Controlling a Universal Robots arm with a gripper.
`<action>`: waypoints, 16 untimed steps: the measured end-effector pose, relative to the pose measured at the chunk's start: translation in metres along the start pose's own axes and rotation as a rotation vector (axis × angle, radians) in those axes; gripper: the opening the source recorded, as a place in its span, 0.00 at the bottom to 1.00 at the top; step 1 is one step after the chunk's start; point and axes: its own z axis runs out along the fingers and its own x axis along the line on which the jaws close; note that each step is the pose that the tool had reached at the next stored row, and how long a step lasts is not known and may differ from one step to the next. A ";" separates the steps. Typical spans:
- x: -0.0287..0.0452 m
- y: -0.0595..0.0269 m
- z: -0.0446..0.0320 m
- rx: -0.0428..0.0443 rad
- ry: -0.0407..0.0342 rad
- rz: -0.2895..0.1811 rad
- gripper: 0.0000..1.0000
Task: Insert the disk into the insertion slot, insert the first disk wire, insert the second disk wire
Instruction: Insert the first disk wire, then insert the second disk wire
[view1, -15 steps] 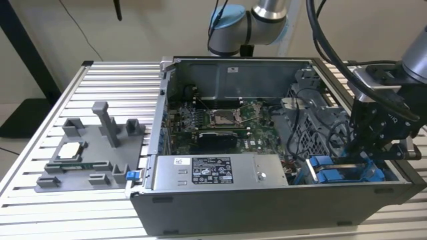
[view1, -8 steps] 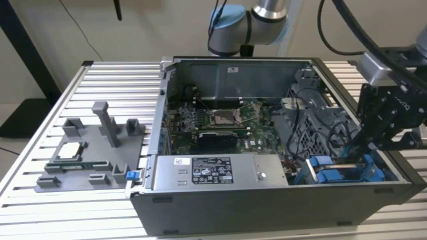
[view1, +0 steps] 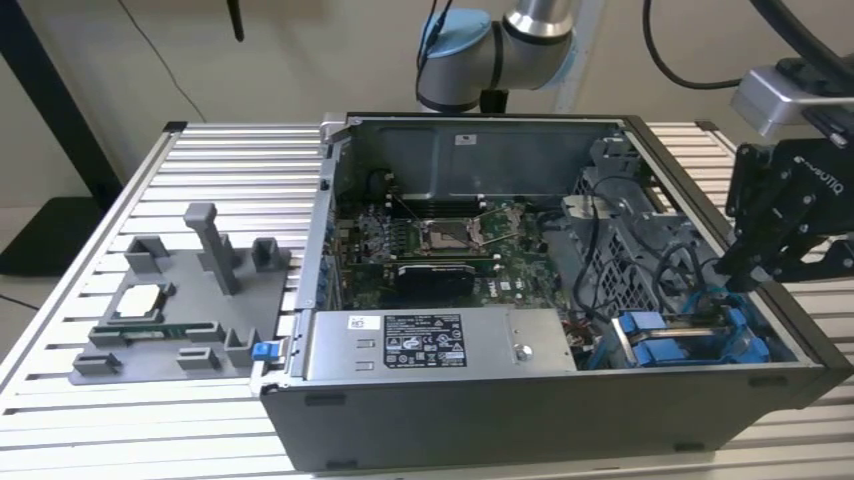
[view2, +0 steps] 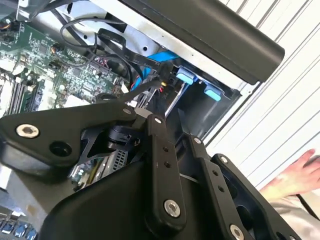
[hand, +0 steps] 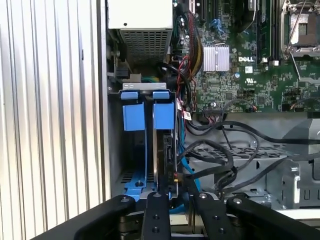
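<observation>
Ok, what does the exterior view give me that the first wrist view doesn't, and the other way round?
Exterior view adds the grey fixture tray at the exterior view's left and the arm's upper joints. First wrist view adds a look deep into the drive cage bays behind the blue carrier fronts. Both show those fronts, the motherboard and the gripper by the cage.

Ribbed aluminium tabletop (view1: 80, 400), plain beige wall (view1: 307, 60) behind, dark upright post (view1: 56, 100) at the exterior view's left

Robotics lab, slatted aluminium bench (view1: 200, 140), opened computer case (view1: 534, 425), robot arm (view1: 467, 60)
</observation>
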 end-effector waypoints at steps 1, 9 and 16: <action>-0.0001 0.0000 -0.0013 0.0000 -0.0001 0.000 1.00; -0.0003 -0.0030 -0.0024 0.0000 0.0001 0.000 1.00; -0.0014 -0.0117 -0.0025 -0.0003 -0.0001 0.000 1.00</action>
